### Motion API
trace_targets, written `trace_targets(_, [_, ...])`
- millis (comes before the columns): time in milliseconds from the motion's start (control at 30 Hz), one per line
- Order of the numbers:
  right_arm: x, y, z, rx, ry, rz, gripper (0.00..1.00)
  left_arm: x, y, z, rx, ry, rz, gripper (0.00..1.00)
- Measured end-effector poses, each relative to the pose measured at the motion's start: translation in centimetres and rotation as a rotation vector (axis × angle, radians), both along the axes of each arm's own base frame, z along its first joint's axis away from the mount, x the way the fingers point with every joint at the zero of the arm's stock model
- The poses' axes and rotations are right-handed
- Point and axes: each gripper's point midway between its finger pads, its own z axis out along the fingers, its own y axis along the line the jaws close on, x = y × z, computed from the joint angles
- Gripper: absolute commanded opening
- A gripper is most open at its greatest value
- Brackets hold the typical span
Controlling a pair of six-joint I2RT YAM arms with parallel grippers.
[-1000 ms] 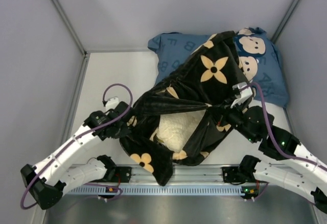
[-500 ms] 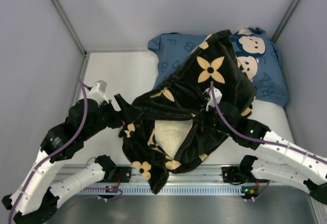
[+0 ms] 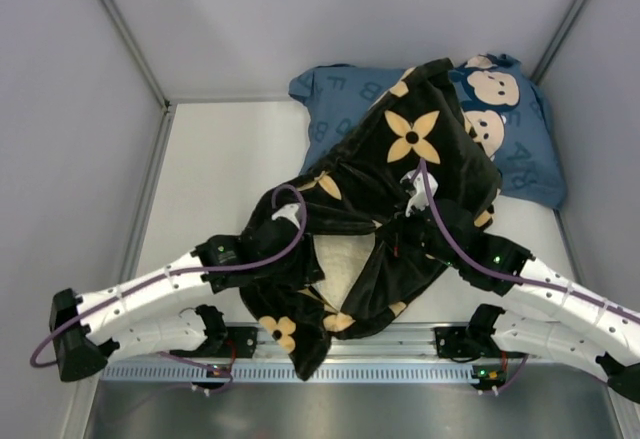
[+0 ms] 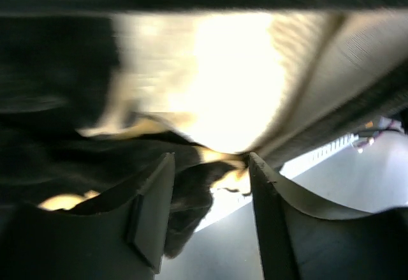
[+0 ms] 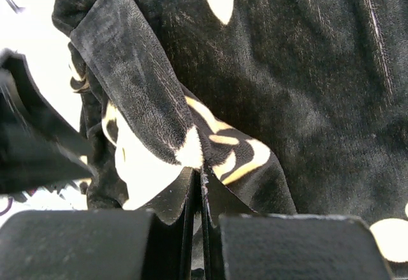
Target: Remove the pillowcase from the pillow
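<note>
The black pillowcase (image 3: 410, 139) with tan flowers lies bunched from the front rail up onto the blue pillow. The cream pillow (image 3: 338, 259) shows through its open near side. My left gripper (image 3: 298, 244) is open at the pillowcase's left edge, beside the pillow. In the left wrist view the left gripper (image 4: 207, 160) has its jaws apart, with the bright cream pillow (image 4: 236, 76) and dark pillowcase (image 4: 57, 133) just ahead. My right gripper (image 3: 402, 227) is shut on a fold of the pillowcase (image 5: 306, 69), and the right wrist view shows that gripper (image 5: 199, 179) pinching the fabric's edge.
A blue pillow (image 3: 520, 149) with letters and cartoon mice lies at the back right, partly under the pillowcase. The metal front rail (image 3: 420, 344) runs along the near edge. Grey walls close in the white table (image 3: 220, 159) on the left, back and right.
My left arm has swung in from the left, so its gripper is now at the pillow in the pillowcase's opening. The right gripper has shifted left, still holding the fabric.
</note>
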Motion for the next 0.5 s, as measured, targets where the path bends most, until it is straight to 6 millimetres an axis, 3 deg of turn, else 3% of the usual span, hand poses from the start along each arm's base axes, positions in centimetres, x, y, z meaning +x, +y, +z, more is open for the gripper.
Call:
trace_targets(33, [0.0, 0.0, 0.0, 0.0, 0.0, 0.0, 0.0, -0.3, -1.0, 0.0, -0.005, -0.006, -0.023, 0.66])
trace_targets(167, [0.0, 0.0, 0.0, 0.0, 0.0, 0.0, 0.0, -1.5, -3.8, -0.6, -0.021, -0.011, -0.068, 0.84])
trace_targets(400, [-0.1, -0.1, 0.1, 0.005, -0.003, 0.0, 0.0, -1.9, -5.3, -2.0, -0.059, 0.006, -0.025, 0.98])
trace_targets(500, [-0.2, -0.2, -0.2, 0.005, 0.002, -0.001, 0.0, -1.8, -5.5, -3.2, -0.043, 0.028, 0.003, 0.98])
